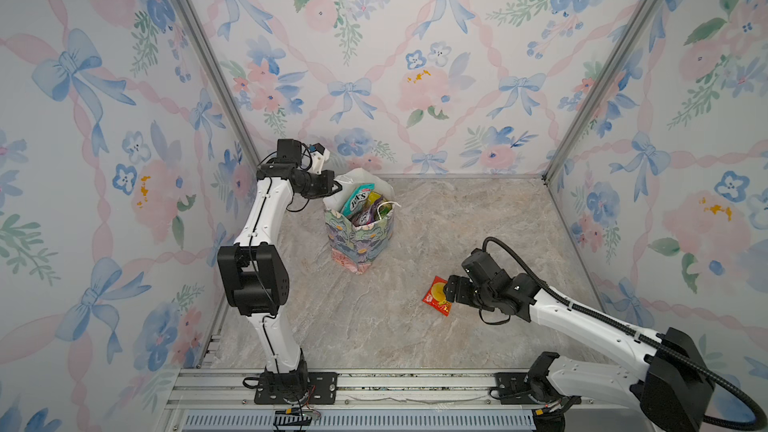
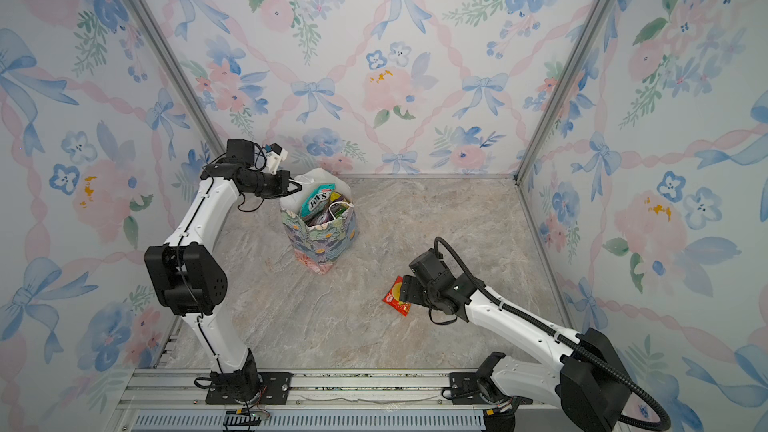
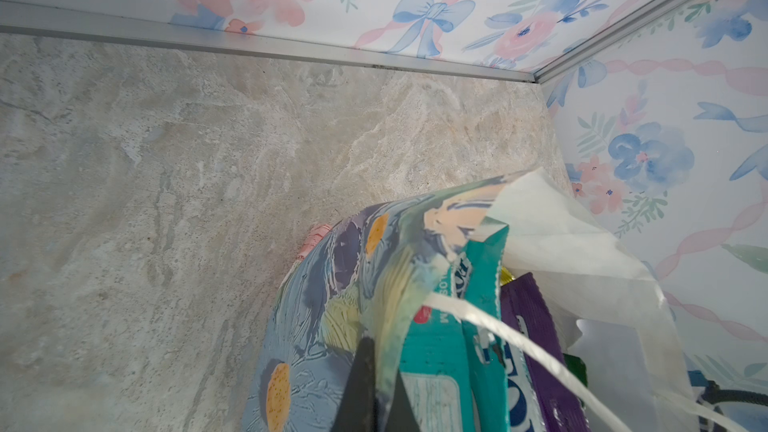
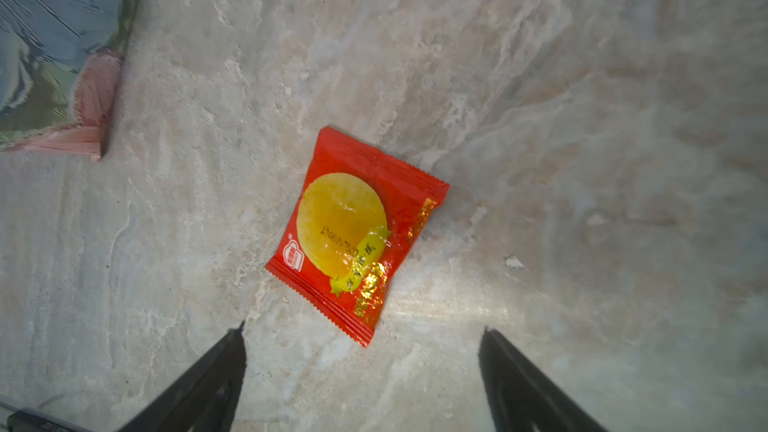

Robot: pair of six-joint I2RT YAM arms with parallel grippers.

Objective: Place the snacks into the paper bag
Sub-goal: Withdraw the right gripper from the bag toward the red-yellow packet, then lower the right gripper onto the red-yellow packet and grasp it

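Both top views show the marble table [image 1: 457, 222] with the paper bag [image 1: 359, 242] standing on it, stuffed with snacks [image 1: 358, 199], and the left gripper [image 1: 337, 188] clamped on its rim. Well right of the bag, the right gripper [image 4: 363, 327] hangs with its jaws wide apart over a flat red packet [image 4: 353, 234].

left gripper [image 3: 382, 371] jaws pinch paper bag [image 3: 324, 284] rim | teal packet [image 3: 436, 388], purple packet [image 3: 521, 301] inside | white cord handle [image 3: 478, 319] across the opening
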